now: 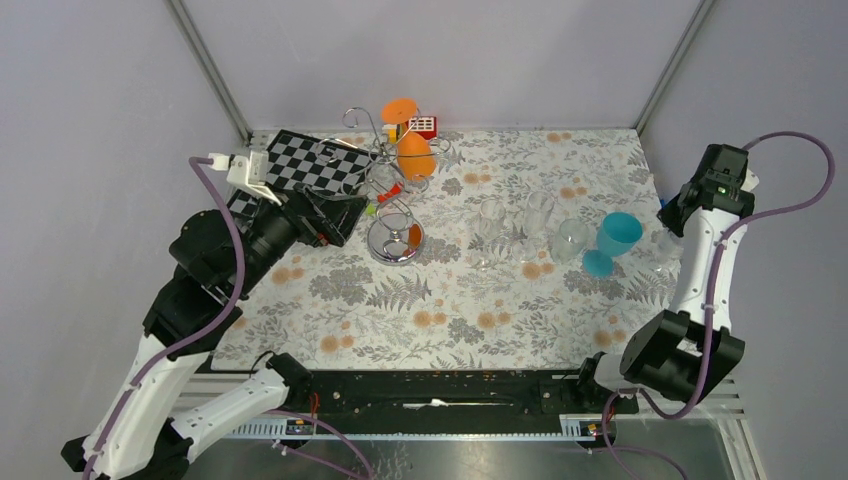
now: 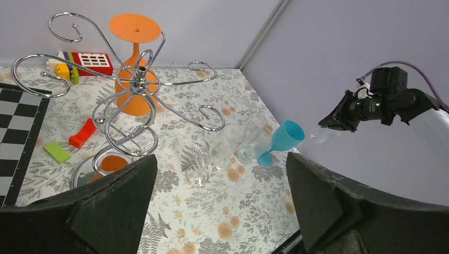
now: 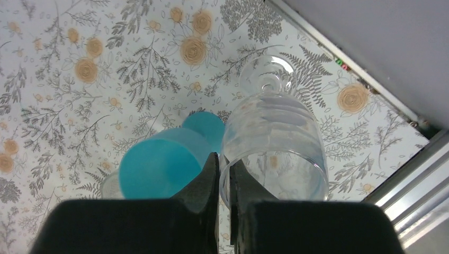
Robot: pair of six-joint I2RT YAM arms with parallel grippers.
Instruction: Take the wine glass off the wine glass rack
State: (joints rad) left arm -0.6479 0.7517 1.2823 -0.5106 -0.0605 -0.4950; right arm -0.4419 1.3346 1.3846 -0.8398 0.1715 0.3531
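Note:
The wine glass rack (image 1: pixel 392 205), silver wire with curled arms and a shiny round base, stands at the table's middle left and shows close up in the left wrist view (image 2: pixel 138 79). An orange wine glass (image 1: pixel 413 152) (image 2: pixel 136 69) hangs upside down on its far side. My left gripper (image 1: pixel 335 215) (image 2: pixel 219 164) stands wide open just left of the rack, holding nothing. My right gripper (image 1: pixel 672 218) (image 3: pixel 224 164) is at the table's right edge, shut on the rim of a clear wine glass (image 3: pixel 275 132) (image 2: pixel 323 135), foot pointing down.
A teal glass (image 1: pixel 615 238) (image 3: pixel 159 166) stands right beside the held glass. Three clear glasses (image 1: pixel 535 225) stand mid-table. A chessboard (image 1: pixel 310 165) lies at the back left. Toy bricks (image 2: pixel 90 62) and small red and green pieces (image 2: pixel 79 136) lie around the rack.

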